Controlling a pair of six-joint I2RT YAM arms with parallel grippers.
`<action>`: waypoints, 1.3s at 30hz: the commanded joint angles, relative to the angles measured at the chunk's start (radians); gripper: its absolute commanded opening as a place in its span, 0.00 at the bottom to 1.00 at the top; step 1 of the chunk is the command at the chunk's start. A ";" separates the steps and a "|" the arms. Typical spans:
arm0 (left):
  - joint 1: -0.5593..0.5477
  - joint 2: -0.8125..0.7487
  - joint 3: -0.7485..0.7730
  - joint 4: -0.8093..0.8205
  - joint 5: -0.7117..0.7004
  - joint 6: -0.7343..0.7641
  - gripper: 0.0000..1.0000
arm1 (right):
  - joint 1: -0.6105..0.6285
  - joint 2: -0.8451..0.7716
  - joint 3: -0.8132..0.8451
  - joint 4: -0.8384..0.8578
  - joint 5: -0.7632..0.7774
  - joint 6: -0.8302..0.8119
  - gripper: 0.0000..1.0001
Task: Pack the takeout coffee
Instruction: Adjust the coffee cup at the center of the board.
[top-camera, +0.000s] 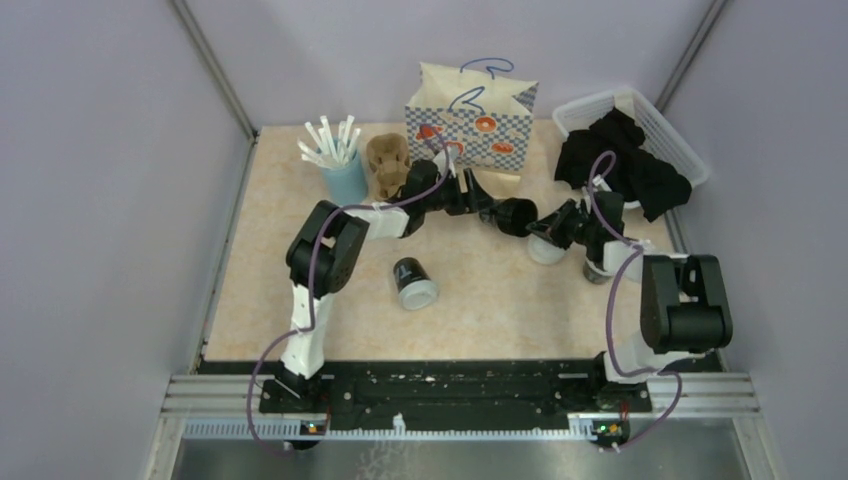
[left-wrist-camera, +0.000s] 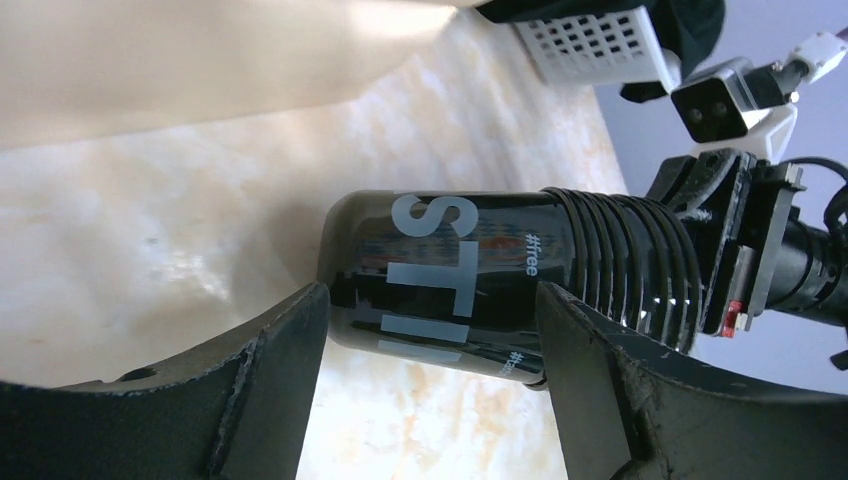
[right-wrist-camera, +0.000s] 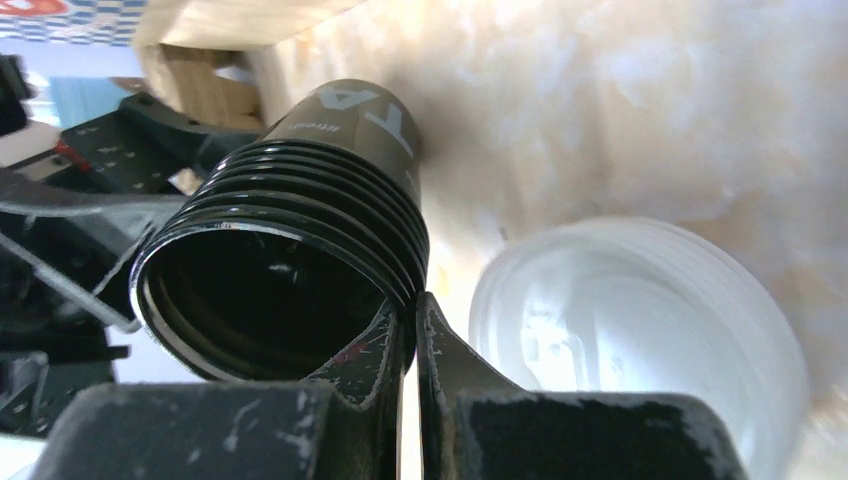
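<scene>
The left arm (top-camera: 325, 255) and right arm (top-camera: 685, 300) share one build: chunky black joint housings, white link tubes, and a grey-purple cable (top-camera: 611, 305) trailing along each. Their black bases sit on a ribbed aluminium rail (top-camera: 200, 395) along the frame's bottom. The left tool (left-wrist-camera: 430, 310) has broad matte-black fingers (left-wrist-camera: 270, 380), scuffed pale at the edges; the right tool (right-wrist-camera: 412, 320) is scratched alike.

Pale marbled table (top-camera: 500, 310), 1 lidded black cup (top-camera: 413, 284) on its side, loose white lid (top-camera: 545, 250), checked bag (top-camera: 470, 125)
</scene>
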 joint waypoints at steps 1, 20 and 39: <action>-0.070 -0.007 -0.021 0.056 0.094 -0.080 0.81 | 0.014 -0.136 0.145 -0.346 0.037 -0.121 0.01; -0.191 -0.026 -0.082 0.144 0.139 -0.299 0.80 | 0.174 -0.024 0.666 -1.248 0.353 -0.463 0.06; -0.164 -0.151 -0.153 0.030 0.190 -0.130 0.84 | 0.237 0.202 0.937 -1.354 0.461 -0.504 0.07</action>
